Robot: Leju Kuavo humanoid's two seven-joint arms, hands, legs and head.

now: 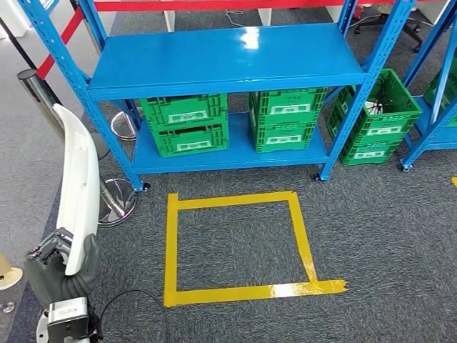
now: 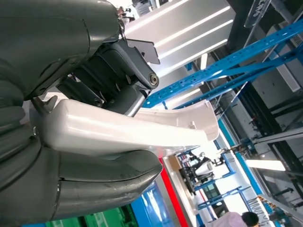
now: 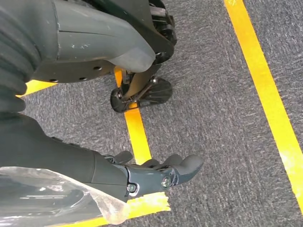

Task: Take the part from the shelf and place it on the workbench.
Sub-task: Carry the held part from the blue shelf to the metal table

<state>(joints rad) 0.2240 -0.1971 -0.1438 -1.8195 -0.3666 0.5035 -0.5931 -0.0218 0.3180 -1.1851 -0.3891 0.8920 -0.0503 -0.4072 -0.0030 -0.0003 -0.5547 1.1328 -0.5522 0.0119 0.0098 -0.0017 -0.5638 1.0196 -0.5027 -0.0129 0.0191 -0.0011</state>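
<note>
A long white curved plastic part [image 1: 78, 189] stands upright at the lower left of the head view, held by my left hand [image 1: 56, 268] around its lower end. In the left wrist view the same part [image 2: 121, 130] lies clamped between the thick grey thumb [image 2: 103, 182] and the darker fingers [image 2: 118, 75]. My right hand [image 3: 107, 109] hangs over the grey carpet with its fingers [image 3: 168, 172] stretched out and nothing in them. The blue shelf [image 1: 226, 57] stands ahead, its upper board bare.
Green crates [image 1: 186, 123] sit on the shelf's lower board, another green crate [image 1: 380, 118] stands to the right. A yellow tape square [image 1: 237, 246] marks the carpet in front. A metal post with a round base [image 1: 116, 200] stands close beside the part.
</note>
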